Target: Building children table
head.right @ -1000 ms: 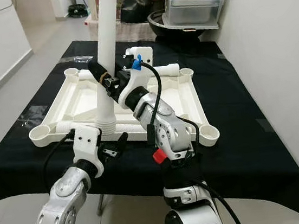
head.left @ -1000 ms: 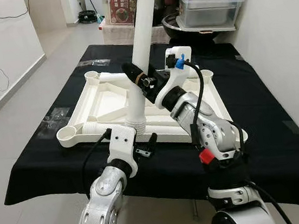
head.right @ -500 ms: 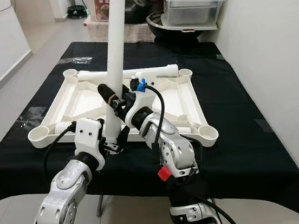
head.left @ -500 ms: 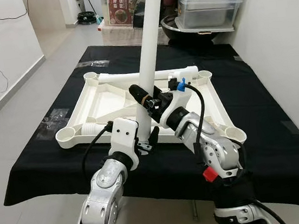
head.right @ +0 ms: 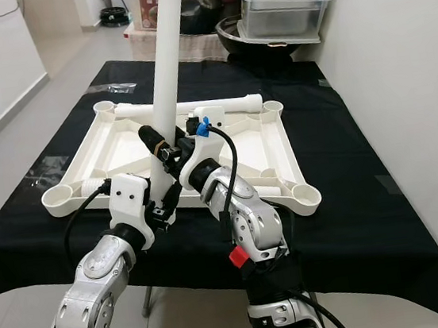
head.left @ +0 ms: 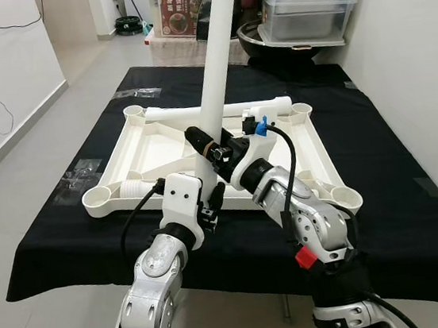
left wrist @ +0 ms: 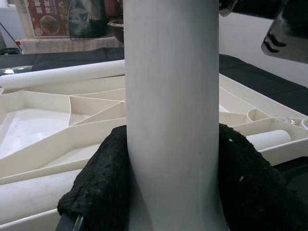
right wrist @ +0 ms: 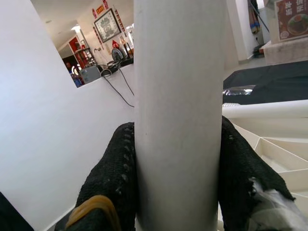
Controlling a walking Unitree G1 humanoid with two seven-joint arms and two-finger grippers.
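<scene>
White table leg [head.left: 215, 68] upright in left hand [head.left: 210, 205] and right hand [head.left: 205, 146]

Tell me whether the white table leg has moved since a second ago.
Yes. Both hands grip the white table leg. Its lower end stood over the upturned tabletop's near rail; now it sits nearer the robot, at the tabletop's front edge, and the leg leans more.

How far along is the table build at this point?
Done: the white tabletop lies underside up on the black cloth. In hand: both the left pincer and right pincer grip one white leg upright near the front edge. Left: another leg lies across the tabletop's far side, and no leg stands in a corner socket.
</scene>
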